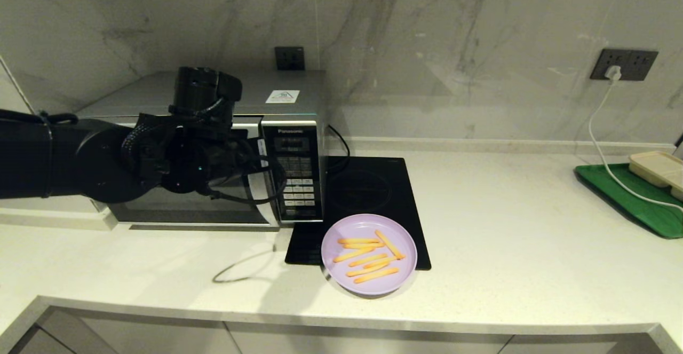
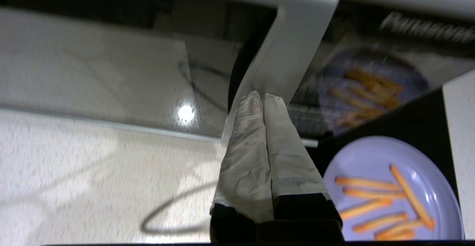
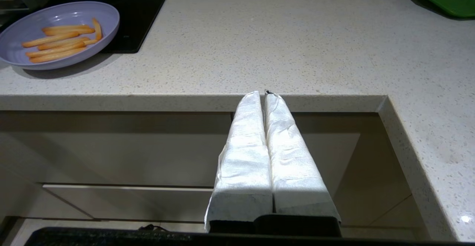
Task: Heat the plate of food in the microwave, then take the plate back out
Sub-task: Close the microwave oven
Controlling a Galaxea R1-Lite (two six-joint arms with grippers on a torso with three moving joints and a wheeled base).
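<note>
Lilac plastic, round and shallow, the plate of food [image 1: 368, 254] sits on the pale countertop [image 1: 507, 226] with its far half overlapping the front corner of the black induction cooktop [image 1: 368, 194]; the orange-yellow sticks lie loosely side by side across it, most of them pointing roughly left to right; nothing touches the plate. Just behind it and to its left stands the microwave [image 1: 288, 146], door shut, keypad facing the room, and the dark glass mirrors the plate and sticks.

Up at that door is the left gripper [image 2: 262, 97]; its two cloth-wrapped fingers [image 2: 245, 134] are pressed together with nothing between them, and their tips rest against the curved silver handle [image 2: 285, 53], seemingly nosing in at its edge rather than clasping it. From those jaws the plate lies below and to the right, near but clearly apart, so the left arm is the nearer one by a good way.

The right gripper [image 3: 265, 94] hangs off the front edge of the counter, over the cabinet fronts, fingers likewise closed on nothing, well apart from the plate. Far to the right a green tray [image 1: 629, 199] holds a beige tray [image 1: 659, 167]; a white cable [image 1: 603, 124] runs across them from a wall socket.

I'd judge the door comes first, and the pull must swing clear of the plate.
</note>
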